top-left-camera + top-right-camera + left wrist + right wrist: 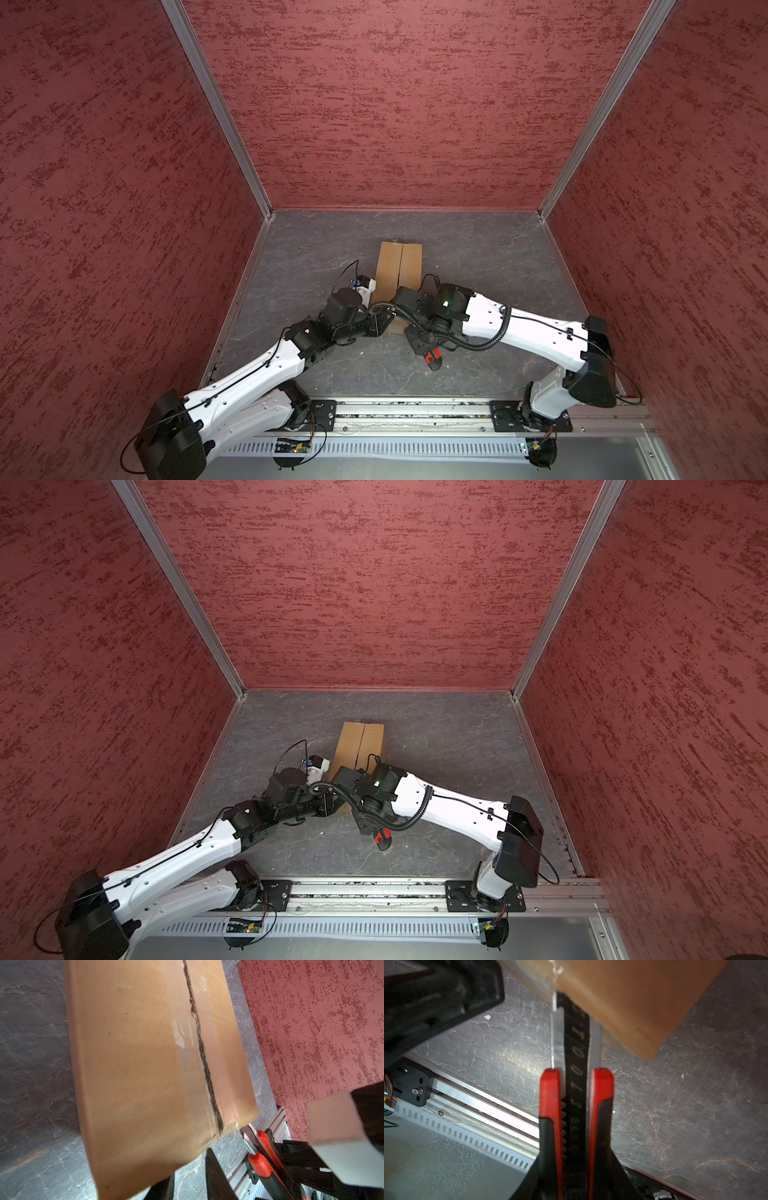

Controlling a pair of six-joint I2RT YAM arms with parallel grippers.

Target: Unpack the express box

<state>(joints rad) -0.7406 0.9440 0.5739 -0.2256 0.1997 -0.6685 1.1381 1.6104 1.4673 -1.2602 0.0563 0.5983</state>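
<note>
1x express box [400, 266], 1x knife [576, 1084]

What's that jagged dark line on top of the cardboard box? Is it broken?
The express box is slit open along its centre seam: ragged edges, torn clear tape. The utility knife has its blade at the seam's end.

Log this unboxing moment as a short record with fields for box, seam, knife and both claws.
box: express box lying flat on the grey table, flaps down
seam: centre seam shows as a dark ragged slit along its visible length
knife: red-and-black utility knife, blade out, tip at the box's near end beside the seam
right arm: right claw shut on the knife's handle
left arm: left claw at the box's near end; grip unclear
</note>
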